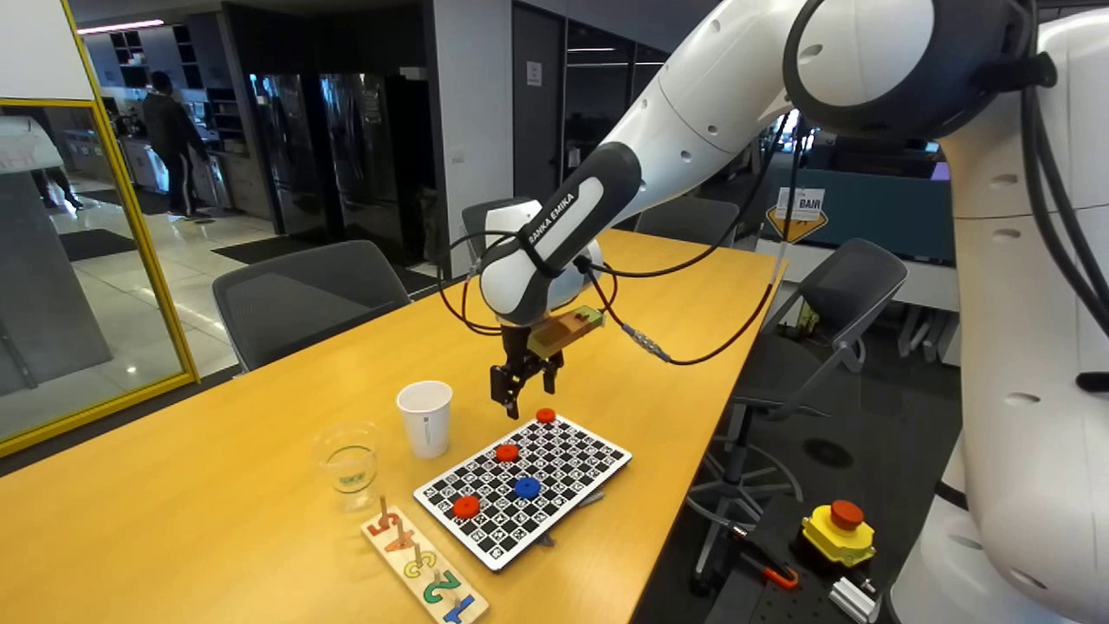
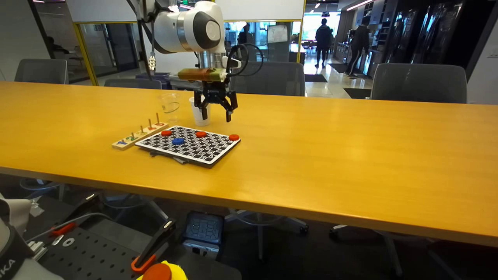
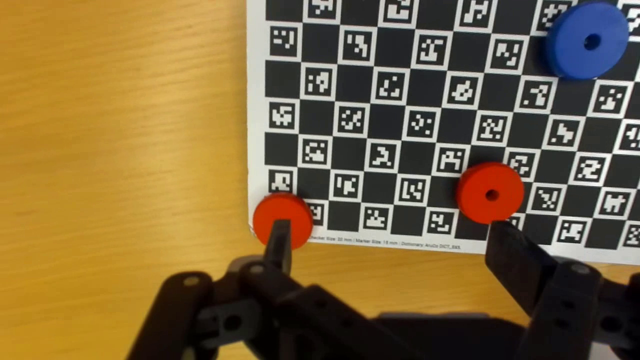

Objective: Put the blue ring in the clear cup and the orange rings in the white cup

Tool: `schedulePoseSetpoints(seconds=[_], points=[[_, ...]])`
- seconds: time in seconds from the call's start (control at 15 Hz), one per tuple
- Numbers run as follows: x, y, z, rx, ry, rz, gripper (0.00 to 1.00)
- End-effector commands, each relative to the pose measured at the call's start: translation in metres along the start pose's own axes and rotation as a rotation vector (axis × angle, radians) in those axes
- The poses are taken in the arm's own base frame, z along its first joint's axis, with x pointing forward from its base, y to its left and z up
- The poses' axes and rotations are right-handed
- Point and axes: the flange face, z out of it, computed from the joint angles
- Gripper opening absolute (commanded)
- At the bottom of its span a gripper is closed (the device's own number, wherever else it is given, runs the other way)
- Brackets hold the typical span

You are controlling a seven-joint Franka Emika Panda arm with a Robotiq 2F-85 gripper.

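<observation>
Three orange rings lie flat on a checkerboard: one at a corner (image 1: 545,415), one along the edge (image 1: 507,452), one at the far end (image 1: 466,507). The blue ring (image 1: 527,487) rests among them, and shows in the wrist view as a blue disc (image 3: 570,50). Beside the board stand the white cup (image 1: 426,429) and the clear cup (image 1: 348,472), both upright; a finger partly covers the white cup (image 2: 199,121) in an exterior view. My gripper (image 3: 390,226) hangs open above the board's edge, nothing between its fingers. In the wrist view its left finger overlaps the corner orange ring (image 3: 295,210).
The checkerboard (image 1: 563,455) sits slightly raised, with a grey metal piece (image 2: 179,160) poking out beneath. A wooden number board with pegs (image 1: 407,568) lies between it and the table's near end. Chairs (image 1: 308,290) surround the yellow table (image 2: 350,155).
</observation>
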Motion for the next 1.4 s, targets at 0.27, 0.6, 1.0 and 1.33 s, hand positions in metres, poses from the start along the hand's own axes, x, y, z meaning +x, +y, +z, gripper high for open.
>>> schedulePoseSetpoints(seconds=[0.27,0.6,1.0,1.33], points=[[-0.01,0.025,0.031,0.037,0.047,0.18,1.0],[-0.007,0.042,0.046,0.067,0.052,0.227,1.0],[0.005,0.049,0.051,0.068,0.048,0.239,1.0],[0.016,0.054,0.051,0.073,0.054,0.246,1.0]])
